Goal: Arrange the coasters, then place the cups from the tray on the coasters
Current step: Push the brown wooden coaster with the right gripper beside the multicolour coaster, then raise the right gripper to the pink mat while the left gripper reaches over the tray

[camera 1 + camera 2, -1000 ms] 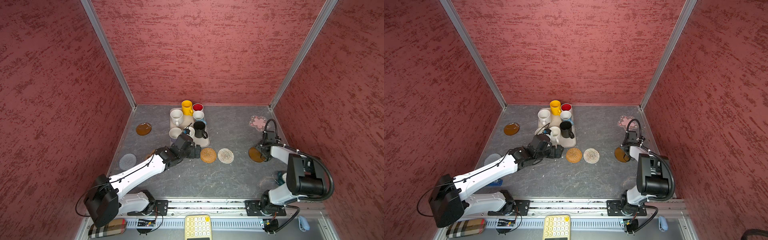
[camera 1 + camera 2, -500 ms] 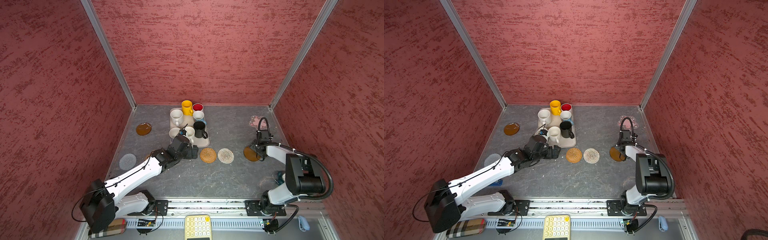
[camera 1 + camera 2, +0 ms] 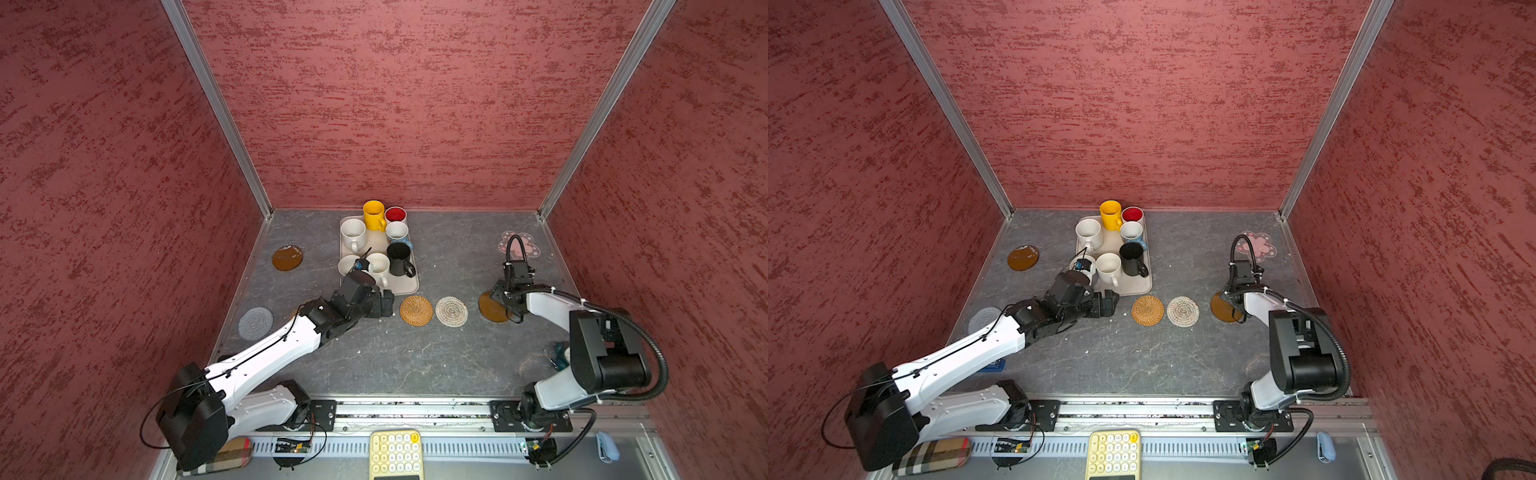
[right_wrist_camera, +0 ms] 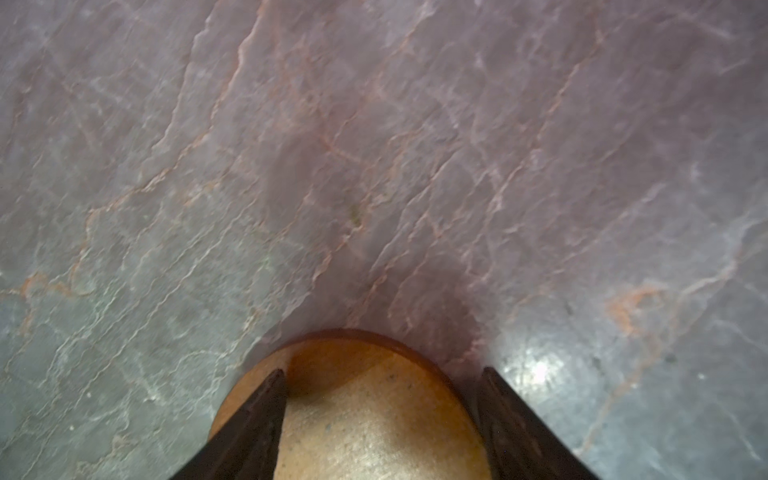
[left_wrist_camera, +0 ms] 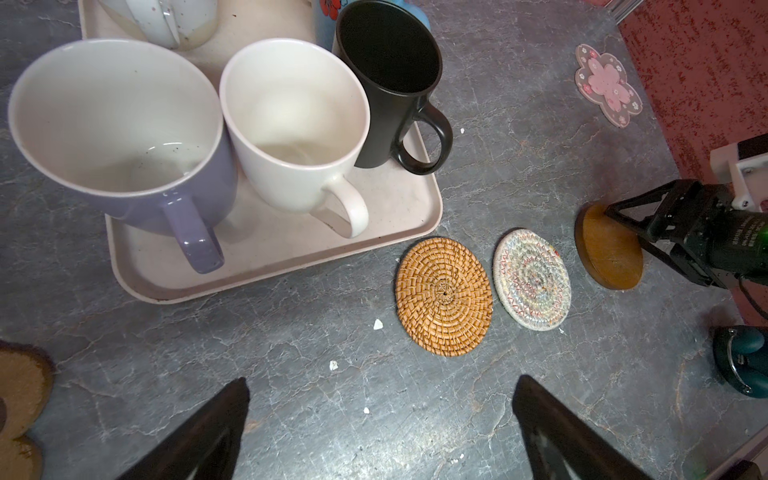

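The tray (image 3: 410, 286) holds several cups: yellow (image 3: 373, 214), red-inside (image 3: 395, 215), light blue (image 3: 397, 230), black (image 3: 399, 257) and three pale ones (image 3: 353, 233). My left gripper (image 3: 388, 305) (image 5: 380, 384) is open and empty over bare floor in front of the tray. To its right lie the rattan coaster (image 3: 416, 310) and the whitish woven coaster (image 3: 451, 311). My right gripper (image 3: 498, 299) (image 4: 382, 374) is part open over an amber coaster (image 3: 490, 309) (image 4: 374, 415). Another amber coaster (image 3: 287, 257), a grey one (image 3: 255, 323), the pink flower (image 3: 530, 249) and the paw (image 5: 20, 386) lie apart.
Red walls close in the floor on three sides. A teal object (image 3: 557, 359) sits by the right arm's base. A yellow keypad (image 3: 395, 453) lies past the front rail. The left arm hides the paw coaster in both top views.
My right gripper has slid left with the amber coaster, toward the whitish woven one. The left gripper has barely shifted and stays open.
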Robot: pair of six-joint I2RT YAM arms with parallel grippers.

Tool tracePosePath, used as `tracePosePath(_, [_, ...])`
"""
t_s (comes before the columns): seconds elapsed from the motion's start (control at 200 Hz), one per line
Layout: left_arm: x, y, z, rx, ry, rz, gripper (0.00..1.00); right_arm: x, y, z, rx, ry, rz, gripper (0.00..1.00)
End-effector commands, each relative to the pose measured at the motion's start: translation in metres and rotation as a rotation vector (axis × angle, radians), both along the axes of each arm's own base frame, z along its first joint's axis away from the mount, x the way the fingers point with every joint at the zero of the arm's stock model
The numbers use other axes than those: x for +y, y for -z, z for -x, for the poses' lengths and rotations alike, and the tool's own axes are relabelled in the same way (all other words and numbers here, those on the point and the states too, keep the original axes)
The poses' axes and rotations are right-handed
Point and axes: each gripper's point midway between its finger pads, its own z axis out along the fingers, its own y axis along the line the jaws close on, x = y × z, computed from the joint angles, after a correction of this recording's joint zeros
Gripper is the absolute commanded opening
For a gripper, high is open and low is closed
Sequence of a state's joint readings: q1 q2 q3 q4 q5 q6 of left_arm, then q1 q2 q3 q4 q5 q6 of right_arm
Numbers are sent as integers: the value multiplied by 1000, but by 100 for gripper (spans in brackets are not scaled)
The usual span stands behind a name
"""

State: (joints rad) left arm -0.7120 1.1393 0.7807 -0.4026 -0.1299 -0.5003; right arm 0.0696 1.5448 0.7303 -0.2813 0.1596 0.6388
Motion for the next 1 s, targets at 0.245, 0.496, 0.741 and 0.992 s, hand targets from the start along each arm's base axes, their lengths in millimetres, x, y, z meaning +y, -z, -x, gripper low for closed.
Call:
tracePosePath(0.245, [9,-4,3,-16,-17,13,100,21,18,36,137,-82,26,72])
tracePosePath(0.496, [10,-6,3,-16,-18,14,99,20,13,42,130,-80,64,72])
tracePosePath(0.741, [10,-9,3,-19,-19,10,99,14,-4,37,89,-53,96,72])
tracePosePath(0.992, [3,-22,-12,-49,-8,24,99,20,-51,8,-89,-138,97,76])
